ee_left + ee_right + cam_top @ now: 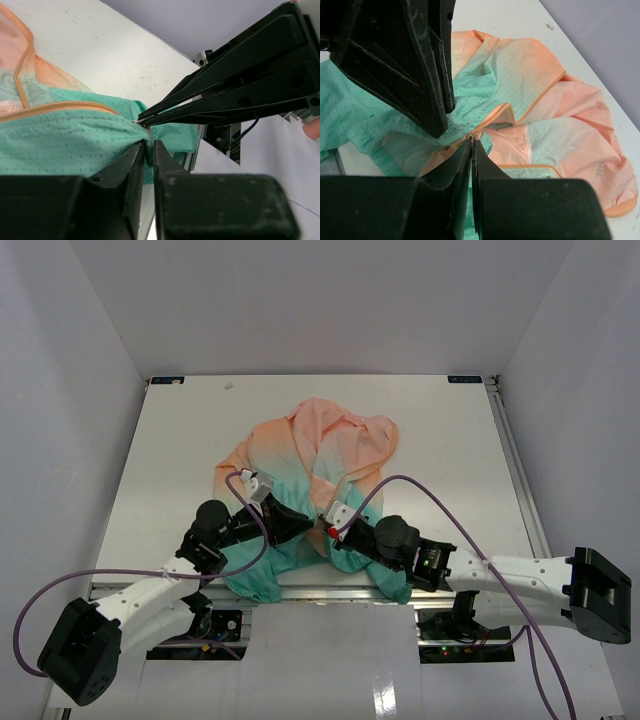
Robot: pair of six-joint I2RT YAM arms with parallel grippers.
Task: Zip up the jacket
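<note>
Teal jacket (330,445) hem, near desk (170,460) edge: right fingers (461,175) clenched on zipper (479,131) end, left fingers (130,170) unclear if gripping. Likely joining zipper bottoms; next needs exact alignment.

White table (180,460), pale grey walls (60,340), metal rail (515,470) along right edge.

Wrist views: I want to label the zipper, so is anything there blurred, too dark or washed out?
Left wrist view: the jacket mesh is sharp, the left hand up close soft and nearly featureless black. Right wrist view: fabric evenly lit, no glare; the right hand is blurred black with little surface detail.
</note>
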